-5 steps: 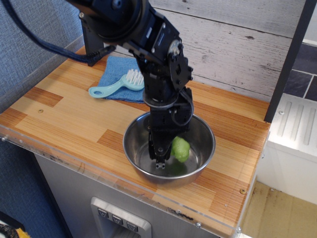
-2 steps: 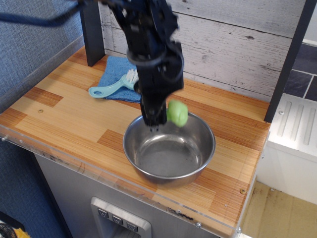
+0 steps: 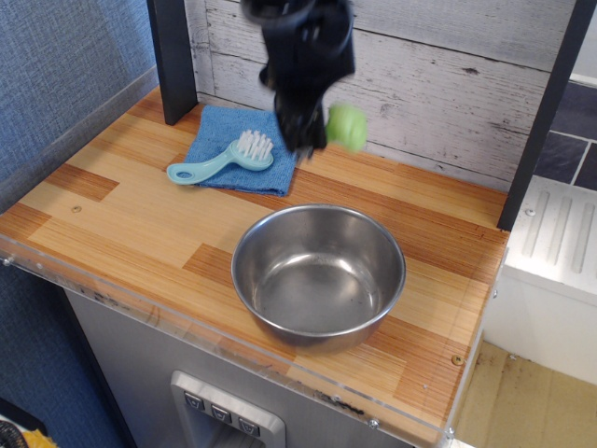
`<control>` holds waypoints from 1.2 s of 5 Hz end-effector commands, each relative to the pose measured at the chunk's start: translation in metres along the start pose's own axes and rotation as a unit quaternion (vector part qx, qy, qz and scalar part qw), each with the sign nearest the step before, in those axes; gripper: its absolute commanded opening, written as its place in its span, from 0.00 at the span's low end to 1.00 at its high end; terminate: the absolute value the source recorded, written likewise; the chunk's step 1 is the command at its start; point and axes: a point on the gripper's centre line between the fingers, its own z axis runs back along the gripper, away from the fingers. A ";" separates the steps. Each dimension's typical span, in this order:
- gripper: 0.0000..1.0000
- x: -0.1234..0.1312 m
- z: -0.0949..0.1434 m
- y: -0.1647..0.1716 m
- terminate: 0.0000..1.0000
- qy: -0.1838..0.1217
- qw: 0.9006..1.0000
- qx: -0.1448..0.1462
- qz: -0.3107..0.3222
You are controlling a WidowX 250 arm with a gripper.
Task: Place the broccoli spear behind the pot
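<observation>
The carry is the step in hand. The gripper (image 3: 322, 131) hangs in the upper middle of the frame, pinched on the broccoli spear (image 3: 346, 127), which sits in the air above the wooden counter (image 3: 112, 215) and above the far rim of the pot (image 3: 318, 273) (the image is blurred here, so the exact finger contact is hard to read). The pot stands empty at lower centre. Next, I judge, comes a descent onto the bare strip between pot and plank wall (image 3: 448, 84), clear of the blue cloth (image 3: 219, 140) and brush (image 3: 224, 159) at left, then letting go.
</observation>
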 end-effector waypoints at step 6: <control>0.00 0.010 -0.108 0.058 0.00 0.071 0.997 -0.003 0.002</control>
